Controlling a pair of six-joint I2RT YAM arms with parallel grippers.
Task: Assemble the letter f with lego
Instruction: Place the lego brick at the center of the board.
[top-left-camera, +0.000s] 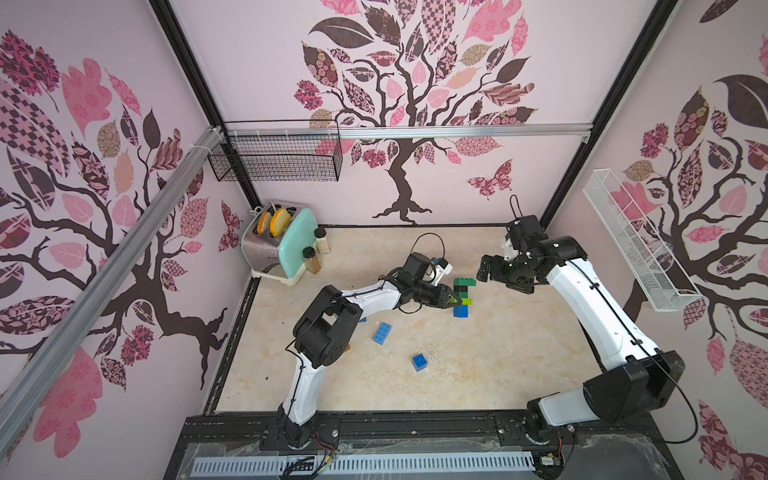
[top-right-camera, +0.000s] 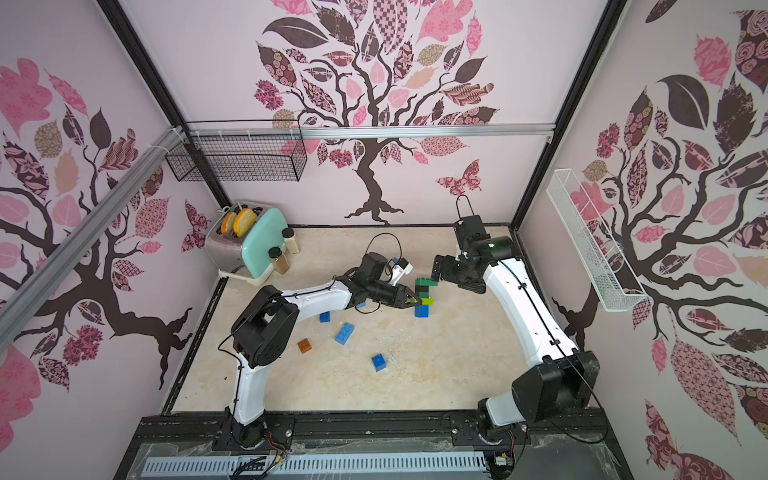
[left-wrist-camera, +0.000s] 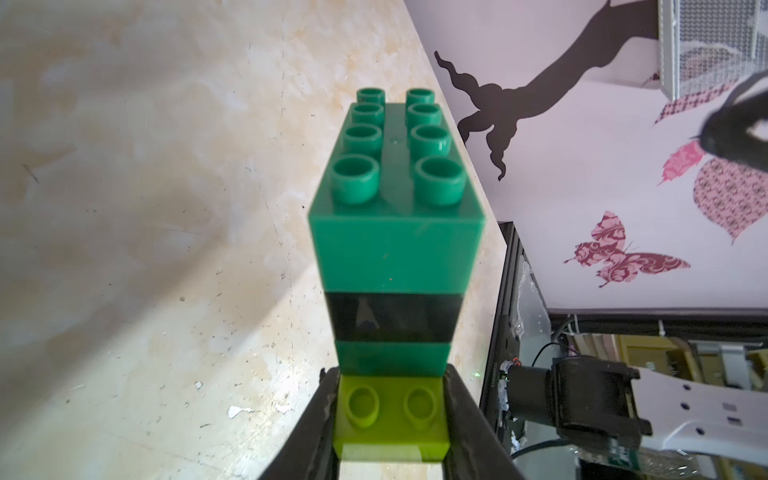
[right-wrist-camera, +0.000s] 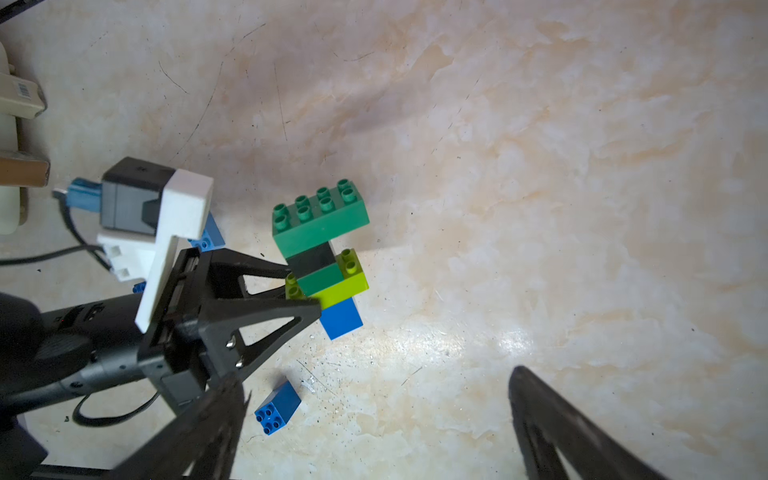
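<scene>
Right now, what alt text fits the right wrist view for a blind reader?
The left gripper clamps the lime green brick in an upright lego stack, dark green on top, blue at base. A loose blue brick lies nearby.

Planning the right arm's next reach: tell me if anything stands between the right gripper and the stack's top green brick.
Nothing visible does. The open right gripper is beside the top green brick; the left gripper grips the lime brick from the opposite side.
</scene>
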